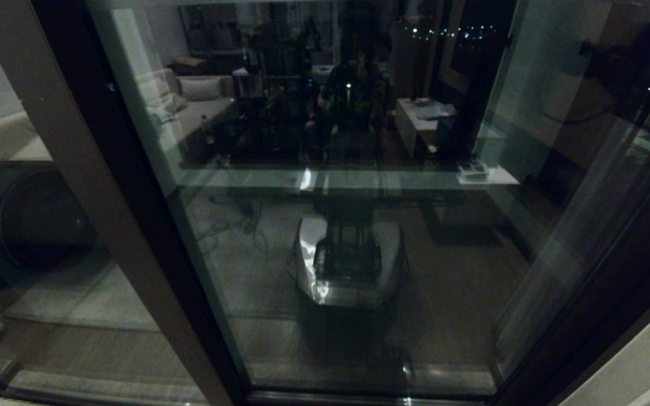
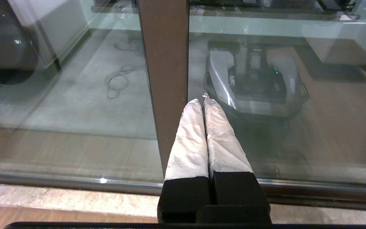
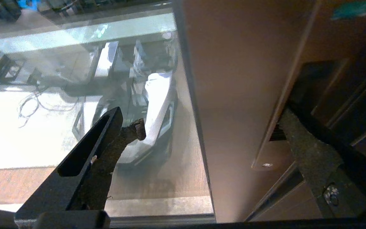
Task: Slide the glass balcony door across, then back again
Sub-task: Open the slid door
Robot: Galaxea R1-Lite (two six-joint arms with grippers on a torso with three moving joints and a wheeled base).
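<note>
Far left in the head view, a dark round washer drum (image 1: 40,220) shows behind a glass side panel, next to it a brown upright post (image 1: 93,186) runs slanted from top to floor. Right of the post is the glass balcony door (image 1: 359,225), a tall pane filling most of the view, dark and very reflective: it mirrors a sofa, a table and the robot's own base (image 1: 350,262). The door's far-right edge is a dark brown frame. The left gripper (image 2: 204,101) sits well above the floor track, its white-wrapped fingers (image 2: 191,140) pressed together with nothing between, tips just in front of the brown post (image 2: 165,79). In the right wrist view the door's brown edge (image 3: 233,95) is a wide flat strip beside the pane, bearing a narrow recessed slot (image 3: 276,133) with a small round lock (image 3: 267,165) below it. The right gripper (image 3: 211,124) has its fingers spread wide apart, one dark finger (image 3: 103,143) over the glass, the other at the slot; whether it touches can't be told.
</note>
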